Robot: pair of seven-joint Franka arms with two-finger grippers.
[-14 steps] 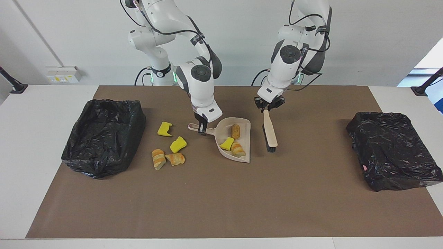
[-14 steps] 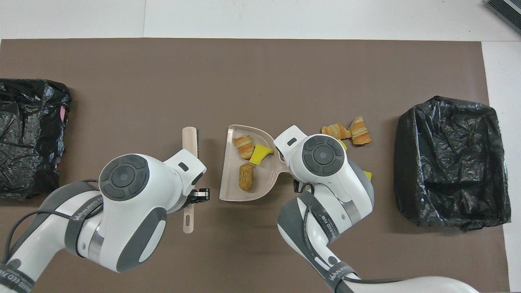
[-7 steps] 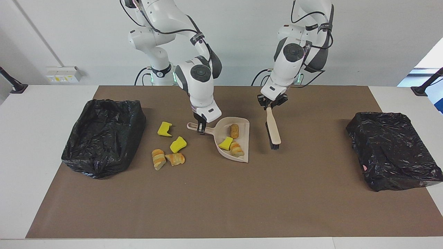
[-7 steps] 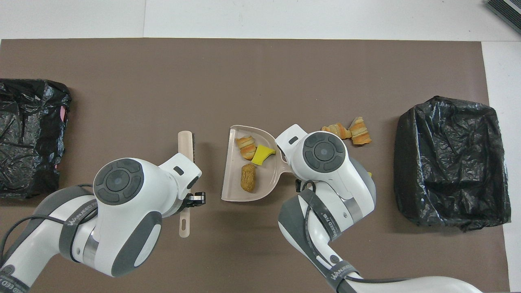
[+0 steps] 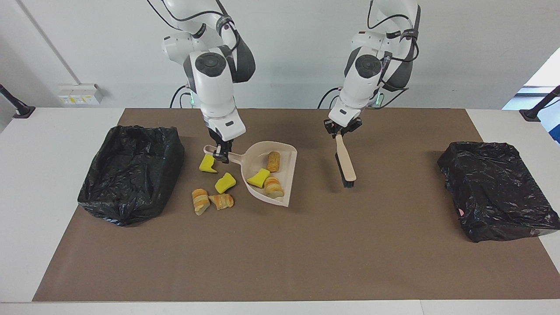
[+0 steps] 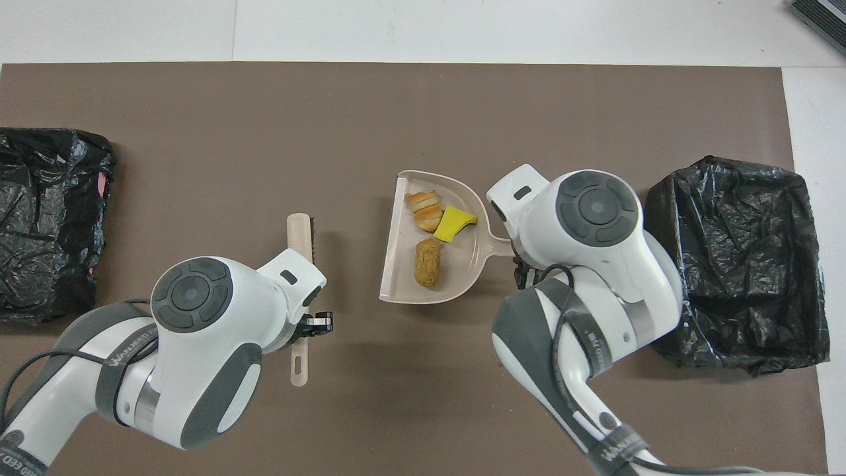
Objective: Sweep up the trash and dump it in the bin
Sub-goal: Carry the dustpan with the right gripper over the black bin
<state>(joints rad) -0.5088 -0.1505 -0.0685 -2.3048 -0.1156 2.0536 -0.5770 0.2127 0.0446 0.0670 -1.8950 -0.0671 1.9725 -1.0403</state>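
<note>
Over the mat: both my arms are up, one tool each
Bins: nearest bin (image 5: 130,173) lies at my right arm's end of the table, the other bin (image 5: 496,190) at my left arm's end; neither has moved
Dustpan (image 5: 272,176): has risen off the mat and swung toward the nearest bin since a second ago, and rides roughly level
Right claw (image 5: 222,154): clamped on the dustpan handle, now over a loose yellow bit
Left claw (image 5: 339,132): clamped on the brush (image 5: 344,164) handle, lifted a little, waiting
Trash aboard (image 5: 267,176): three pieces, none spilled
Loose trash (image 5: 214,186): four pieces on the mat beside that bin, not yet swept
Meaning: I judge this the first dump run; another sweep must follow
</note>
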